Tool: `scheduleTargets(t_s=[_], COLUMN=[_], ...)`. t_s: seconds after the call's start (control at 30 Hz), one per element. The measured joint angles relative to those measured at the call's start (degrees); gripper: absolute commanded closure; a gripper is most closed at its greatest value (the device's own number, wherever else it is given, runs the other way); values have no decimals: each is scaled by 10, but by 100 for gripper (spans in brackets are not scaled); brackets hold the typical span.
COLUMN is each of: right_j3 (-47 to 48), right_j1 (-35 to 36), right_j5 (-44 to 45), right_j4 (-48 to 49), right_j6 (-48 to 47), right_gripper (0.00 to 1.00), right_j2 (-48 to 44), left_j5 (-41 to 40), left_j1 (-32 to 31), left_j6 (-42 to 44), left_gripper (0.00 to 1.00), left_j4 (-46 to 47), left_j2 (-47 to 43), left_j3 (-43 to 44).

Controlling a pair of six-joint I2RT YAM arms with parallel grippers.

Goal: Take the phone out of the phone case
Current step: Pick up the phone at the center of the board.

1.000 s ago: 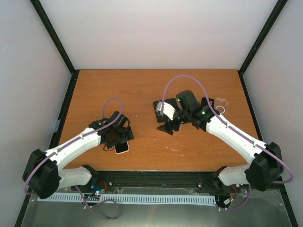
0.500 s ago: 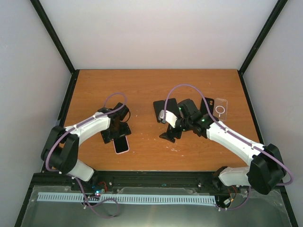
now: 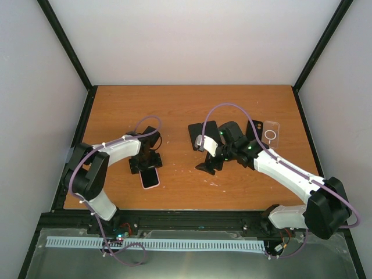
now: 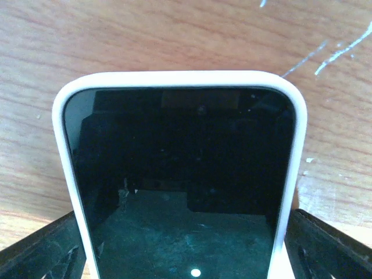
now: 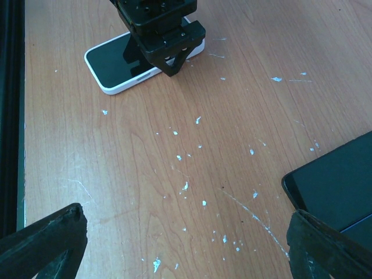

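Phone (image 4: 180, 163) is seated inside a white case (image 4: 174, 78), whose rim wraps the rounded top end and both long sides of the dark screen. It lies flat and screen up on the table (image 3: 174, 104), left of centre and towards the near edge. The left gripper (image 3: 145, 161) is placed over its far end, and its two fingers (image 4: 35, 250) are wide open on either side of the two long edges of the case, so the cased phone is not yet pinched between them.

A second, clear case (image 3: 271, 132) lies near the far right of the table. A ring is marked on it, the wood is seen through it, and nothing is held in it. A dark slab (image 3: 197, 135) lies flat near the middle of the table, just beyond the right gripper (image 3: 208, 165). The right gripper's fingers (image 5: 40, 244) are spread wide over bare wood and nothing is held between them.

In the left wrist view the lower part of the phone is cut off by the frame, and only a dim reflection and a small white dot are made out on the glass. In the right wrist view only one corner of the dark slab is seen, so it cannot be told whether it is a phone.

The table is of orange-brown wood, marked with white flecks and thin scratches. It is enclosed by pale walls with black frame posts at the corners. A purple cable (image 3: 232, 107) is looped above the right arm.
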Motion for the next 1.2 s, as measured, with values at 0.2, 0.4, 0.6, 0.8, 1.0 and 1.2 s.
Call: scheduleTargets(t_s=[0.2,0.4,0.6,0.8,1.0,1.2], right_j3=[0,0,4,83,177,203], right_j1=[0,0,-30,-132,-145,-130], right_j5=[0,-1,14,3,-61,-128], right_j4=[0,0,6,-30,-103,-180], right_j6=[-1,0,35,85,124,147], right_gripper=[8,8,8,9,13,23], right_j2=[0,0,0,0,11,50], left_j5=[2,2,42,116,157,153], left_j1=[0,0,0,-12,-46,-99], left_j6=[9,19,50,52,14,-30], left_gripper=[27,48,51,52,53,53], left_j4=[12,12,34,136,334,464], left_j2=[-2,-6,-76,-171,-212,-184], left_j3=[-6,-6,-3,7,-31,-38])
